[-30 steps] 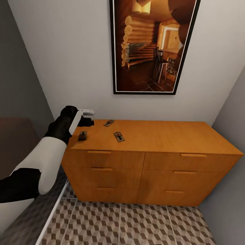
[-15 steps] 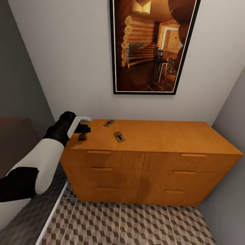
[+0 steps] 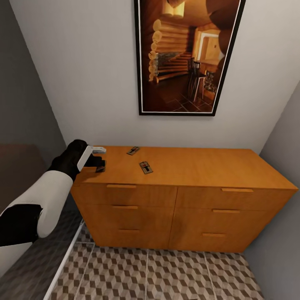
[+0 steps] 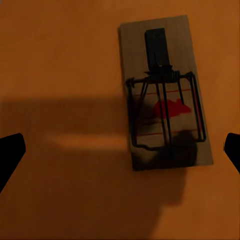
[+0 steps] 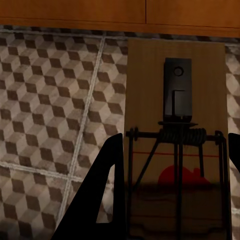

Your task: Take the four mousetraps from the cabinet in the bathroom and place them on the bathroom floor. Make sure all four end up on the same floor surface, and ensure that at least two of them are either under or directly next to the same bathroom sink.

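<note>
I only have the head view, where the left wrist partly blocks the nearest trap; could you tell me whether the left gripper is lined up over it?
Observer: Yes. The left wrist view shows the trap lying flat on the cabinet top between the open left gripper's fingertips, nearer one of them and untouched.
Operator: Thank you. And what is the right gripper doing?
Observer: Its wrist view shows the right gripper holding a second trap above the floor, by the cabinet's base.

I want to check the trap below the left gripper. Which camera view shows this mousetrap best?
The left wrist view: the mousetrap lies flat on the cabinet top, its spring and red mark clear. In the head view the left gripper partly covers it.
</note>
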Robot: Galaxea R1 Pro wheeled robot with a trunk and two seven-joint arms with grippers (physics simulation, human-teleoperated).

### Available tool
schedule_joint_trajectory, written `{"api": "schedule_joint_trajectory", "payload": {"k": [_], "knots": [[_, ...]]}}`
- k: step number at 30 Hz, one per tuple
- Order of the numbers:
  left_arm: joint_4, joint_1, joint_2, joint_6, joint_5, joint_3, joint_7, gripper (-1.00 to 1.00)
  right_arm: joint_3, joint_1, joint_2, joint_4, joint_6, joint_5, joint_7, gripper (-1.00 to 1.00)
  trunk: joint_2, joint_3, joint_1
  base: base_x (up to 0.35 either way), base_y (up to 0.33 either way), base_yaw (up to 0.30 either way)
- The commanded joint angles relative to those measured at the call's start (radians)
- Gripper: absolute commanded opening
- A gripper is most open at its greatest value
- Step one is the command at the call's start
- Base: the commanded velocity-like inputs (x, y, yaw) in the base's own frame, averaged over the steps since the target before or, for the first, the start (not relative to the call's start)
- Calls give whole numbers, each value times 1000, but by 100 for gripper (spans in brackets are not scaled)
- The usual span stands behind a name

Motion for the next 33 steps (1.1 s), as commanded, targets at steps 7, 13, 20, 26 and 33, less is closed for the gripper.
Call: {"api": "schedule_joint_trajectory", "payload": {"k": [7,13,20,26,33], "knots": [[3,-1,3,3,11,-5,8,100,2,-1,0,1,-3,2,1,-100,0,-1,0,0,0,0],[4,-1,2,3,11,-7,8,100,1,-1,0,1,-3,2,1,-100,0,-1,0,0,0,0],[4,-1,0,4,11,-8,8,100,1,-1,0,1,-3,2,1,-100,0,-1,0,0,0,0],[3,-1,-5,5,11,-9,8,100,1,-1,0,1,-3,2,1,-100,0,-1,0,0,0,0],[3,-1,-18,4,11,-9,8,100,2,-1,0,1,-3,2,1,-100,0,-1,0,0,0,0]]}}
